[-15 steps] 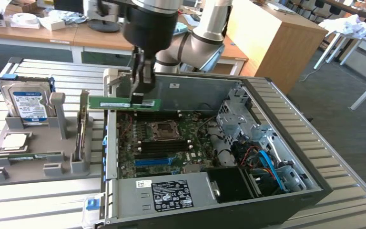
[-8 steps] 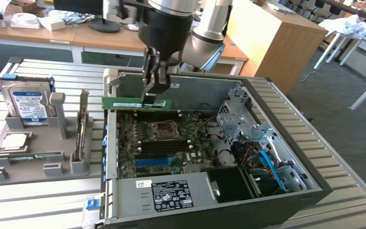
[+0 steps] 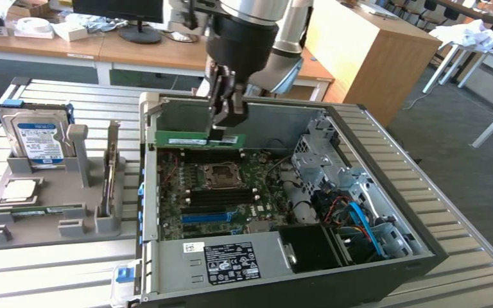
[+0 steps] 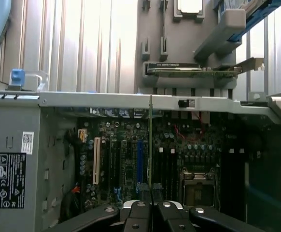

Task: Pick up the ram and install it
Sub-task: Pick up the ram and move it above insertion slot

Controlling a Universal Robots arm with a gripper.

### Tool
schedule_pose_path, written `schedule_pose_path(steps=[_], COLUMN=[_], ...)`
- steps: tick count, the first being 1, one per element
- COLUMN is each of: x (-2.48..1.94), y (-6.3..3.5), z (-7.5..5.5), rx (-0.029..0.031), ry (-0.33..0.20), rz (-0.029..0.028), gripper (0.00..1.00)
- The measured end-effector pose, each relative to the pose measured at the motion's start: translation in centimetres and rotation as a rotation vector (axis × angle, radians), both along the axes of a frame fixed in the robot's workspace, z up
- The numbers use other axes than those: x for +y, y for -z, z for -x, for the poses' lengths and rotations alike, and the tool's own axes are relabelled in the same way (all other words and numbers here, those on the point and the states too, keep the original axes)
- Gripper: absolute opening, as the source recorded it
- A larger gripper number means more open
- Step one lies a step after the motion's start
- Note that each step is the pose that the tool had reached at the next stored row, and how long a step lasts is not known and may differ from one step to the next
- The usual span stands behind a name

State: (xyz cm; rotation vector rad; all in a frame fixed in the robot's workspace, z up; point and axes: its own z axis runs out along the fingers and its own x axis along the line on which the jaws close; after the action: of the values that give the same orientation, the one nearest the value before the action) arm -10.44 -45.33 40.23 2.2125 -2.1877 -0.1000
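Note:
My gripper point(image 3: 221, 130) is shut on the ram point(image 3: 187, 139), a long green circuit-board stick held level above the open computer case point(image 3: 349, 128), over the far part of the motherboard point(image 3: 229, 212). The stick hangs clear of the board, near the case's back wall. In the wrist view the ram point(image 4: 150, 145) shows edge-on as a thin upright line rising from between the black fingers point(image 4: 136, 210), with my gripper point(image 4: 151, 207) above the dark memory slots point(image 4: 167, 164) beside the processor socket point(image 4: 198, 186).
A grey parts holder point(image 3: 54, 186) stands at the exterior view's left of the case, carrying a blue-labelled hard drive point(image 3: 34, 142), a square silver processor point(image 3: 20, 189), an upright card point(image 3: 110, 173) and a flat green stick point(image 3: 36, 210). Cables and a drive cage point(image 3: 349, 199) crowd the case's other side.

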Motion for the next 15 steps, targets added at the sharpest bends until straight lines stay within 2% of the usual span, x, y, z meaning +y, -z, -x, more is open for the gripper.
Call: schedule_pose_path(steps=[15], x=[-0.02], y=[0.00], z=[-4.3], rx=[0.0029], ry=[-0.001], rz=[0.0000], gripper=[0.12])
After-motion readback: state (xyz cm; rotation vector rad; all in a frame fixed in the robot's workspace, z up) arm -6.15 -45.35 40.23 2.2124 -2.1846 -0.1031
